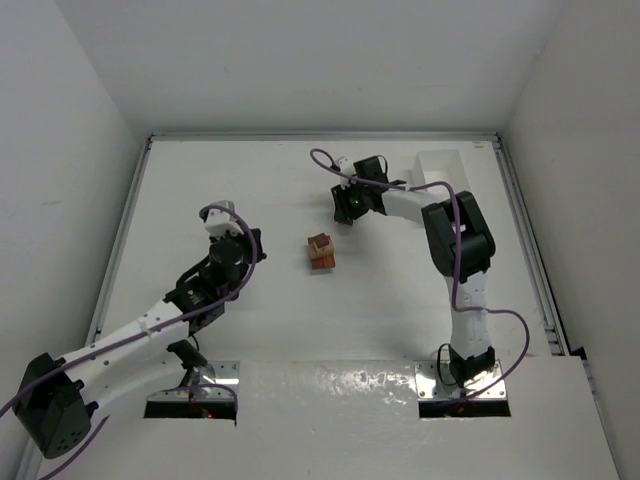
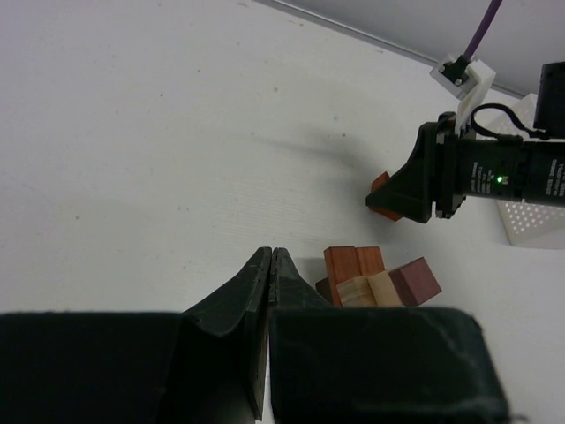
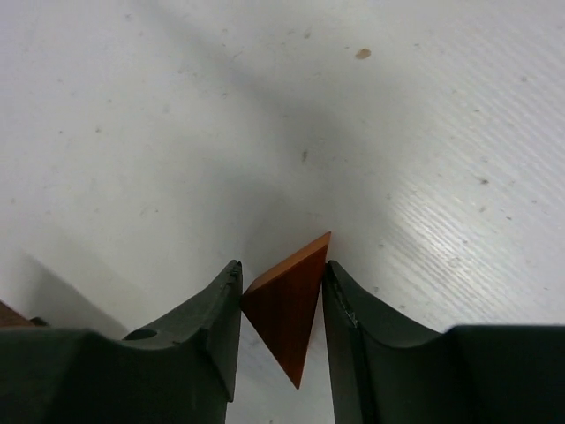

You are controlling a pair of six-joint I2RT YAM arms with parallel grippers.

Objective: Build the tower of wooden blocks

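The wood block tower [image 1: 321,251] is a small stack of reddish-brown, pale tan and dark blocks at the table's middle; it also shows in the left wrist view [image 2: 380,278]. My right gripper [image 1: 345,207] sits behind and right of it, shut on a reddish-brown block [image 3: 288,300] held cornerwise between both fingers, close above the table. That block shows in the left wrist view [image 2: 380,187] too. My left gripper [image 1: 222,214] is shut and empty, left of the tower, its fingertips [image 2: 270,256] pressed together.
A white plastic box [image 1: 442,168] stands at the back right, its perforated edge in the left wrist view [image 2: 530,221]. White walls enclose the table on three sides. A raised lip [image 1: 330,375] runs along the back, left and right edges.
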